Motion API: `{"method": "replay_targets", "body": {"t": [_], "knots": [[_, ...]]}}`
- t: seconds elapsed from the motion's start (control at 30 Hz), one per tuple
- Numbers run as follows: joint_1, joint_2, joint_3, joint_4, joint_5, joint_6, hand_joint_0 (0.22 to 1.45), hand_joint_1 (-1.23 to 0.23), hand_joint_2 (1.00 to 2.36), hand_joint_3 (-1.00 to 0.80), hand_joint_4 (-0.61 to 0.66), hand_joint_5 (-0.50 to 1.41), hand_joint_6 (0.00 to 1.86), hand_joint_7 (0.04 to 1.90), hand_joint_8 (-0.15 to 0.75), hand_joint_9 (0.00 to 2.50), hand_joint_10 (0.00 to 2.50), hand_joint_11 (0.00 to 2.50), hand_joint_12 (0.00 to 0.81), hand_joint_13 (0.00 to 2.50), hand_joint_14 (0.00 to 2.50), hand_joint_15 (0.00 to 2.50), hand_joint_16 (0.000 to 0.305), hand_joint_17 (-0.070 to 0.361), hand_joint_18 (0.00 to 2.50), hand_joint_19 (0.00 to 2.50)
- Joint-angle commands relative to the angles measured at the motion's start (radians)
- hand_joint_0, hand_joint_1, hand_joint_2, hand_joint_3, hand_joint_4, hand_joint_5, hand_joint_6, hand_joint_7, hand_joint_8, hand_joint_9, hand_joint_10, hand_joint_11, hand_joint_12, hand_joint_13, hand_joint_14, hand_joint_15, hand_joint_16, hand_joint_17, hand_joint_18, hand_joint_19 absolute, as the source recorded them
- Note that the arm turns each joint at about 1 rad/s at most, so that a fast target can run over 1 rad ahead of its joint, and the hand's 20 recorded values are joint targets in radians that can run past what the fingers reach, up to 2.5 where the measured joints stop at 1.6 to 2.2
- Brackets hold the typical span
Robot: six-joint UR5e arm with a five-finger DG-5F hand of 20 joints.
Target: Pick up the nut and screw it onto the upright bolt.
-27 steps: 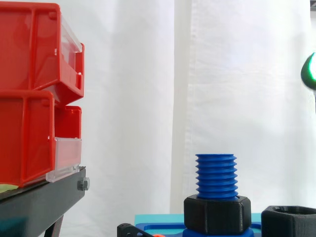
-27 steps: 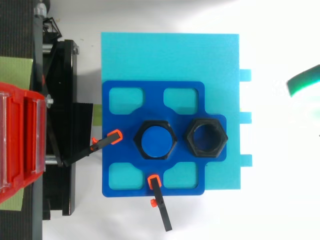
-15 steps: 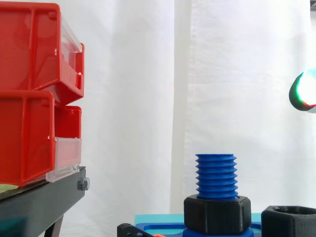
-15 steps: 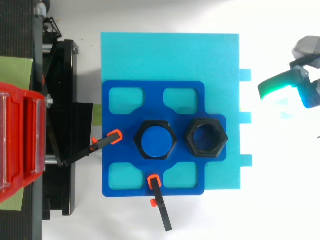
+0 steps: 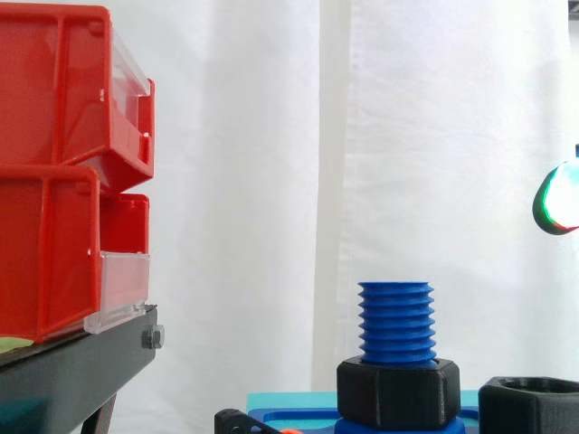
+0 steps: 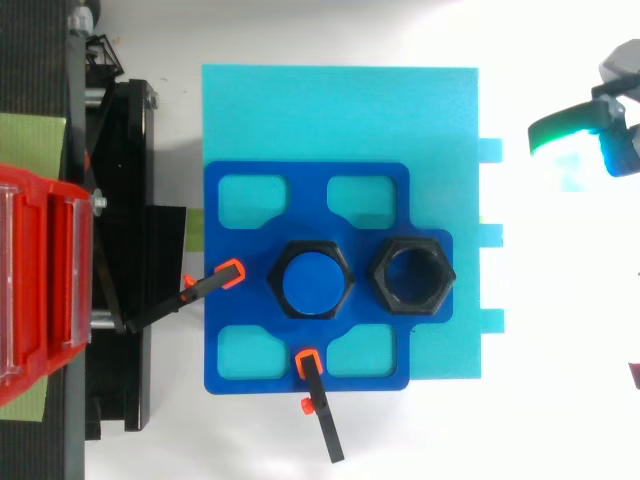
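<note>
The loose black hexagonal plastic nut (image 6: 413,277) sits well below the hand (image 6: 600,140), just beside the upright blue threaded plastic bolt (image 5: 395,321) (already wearing another black nut (image 5: 399,391) at its base). The hand is open. An off-centre descent could knock the nut askew. Since half a second ago the hand has moved mostly downward.

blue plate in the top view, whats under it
A cyan board lies under the blue plate, showing past its edges and through its four cutouts. Whatever is beneath the board itself is covered.
</note>
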Motion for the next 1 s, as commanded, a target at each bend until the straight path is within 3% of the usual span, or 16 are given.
{"method": "replay_targets", "body": {"t": [0.0, 0.13, 0.17, 0.27, 0.4, 0.43, 0.53, 0.77, 0.97], "knots": [[0.011, -0.003, -0.005, 0.018, 0.027, -0.003, 0.48, -0.76, 1.0, -0.5, 0.2, -0.25, 0.5, 0.64, 0.298, 0.29, 0.0, 0.0, 0.355, 0.22, 0.0, 0.0, 0.042, 0.095, 0.02, 0.0], [0.026, -0.003, -0.005, 0.033, 0.044, -0.024, 0.48, -0.76, 1.0, -0.5, 0.2, -0.25, 0.5, 0.65, 0.302, 0.31, 0.0, 0.0, 0.356, 0.24, 0.0, 0.0, 0.042, 0.096, 0.04, 0.0], [0.038, -0.003, -0.005, 0.044, 0.061, -0.04, 0.48, -0.76, 1.0, -0.5, 0.2, -0.25, 0.5, 0.65, 0.302, 0.31, 0.0, 0.0, 0.356, 0.24, 0.0, 0.0, 0.042, 0.095, 0.04, 0.0], [0.054, -0.004, -0.005, 0.07, 0.084, -0.057, 0.48, -0.76, 1.0, -0.5, 0.2, -0.25, 0.5, 0.65, 0.305, 0.32, 0.0, 0.0, 0.358, 0.25, 0.0, 0.0, 0.042, 0.095, 0.06, 0.0], [0.071, -0.043, -0.005, 0.09, 0.119, -0.061, 0.48, -0.75, 1.0, -0.5, 0.21, -0.24, 0.5, 0.65, 0.311, 0.36, 0.0, 0.0, 0.358, 0.27, 0.0, 0.0, 0.042, 0.094, 0.07, 0.0], [0.077, -0.075, -0.003, 0.1, 0.128, -0.054, 0.48, -0.76, 1.0, -0.5, 0.21, -0.24, 0.5, 0.65, 0.311, 0.36, 0.0, 0.0, 0.358, 0.28, 0.0, 0.0, 0.041, 0.093, 0.08, 0.0], [0.084, -0.107, -0.003, 0.137, 0.131, -0.027, 0.49, -0.75, 1.0, -0.5, 0.21, -0.24, 0.5, 0.65, 0.31, 0.37, 0.0, 0.0, 0.357, 0.28, 0.0, 0.0, 0.041, 0.093, 0.08, 0.0], [0.095, -0.124, -0.005, 0.18, 0.148, -0.03, 0.5, -0.73, 1.0, -0.5, 0.22, -0.23, 0.5, 0.65, 0.313, 0.4, 0.0, 0.0, 0.356, 0.3, 0.0, 0.0, 0.041, 0.091, 0.1, 0.0], [0.098, -0.132, -0.005, 0.217, 0.211, -0.035, 0.5, -0.72, 1.0, -0.5, 0.23, -0.22, 0.5, 0.66, 0.313, 0.4, 0.0, 0.0, 0.355, 0.32, 0.0, 0.0, 0.04, 0.091, 0.12, 0.0]]}}
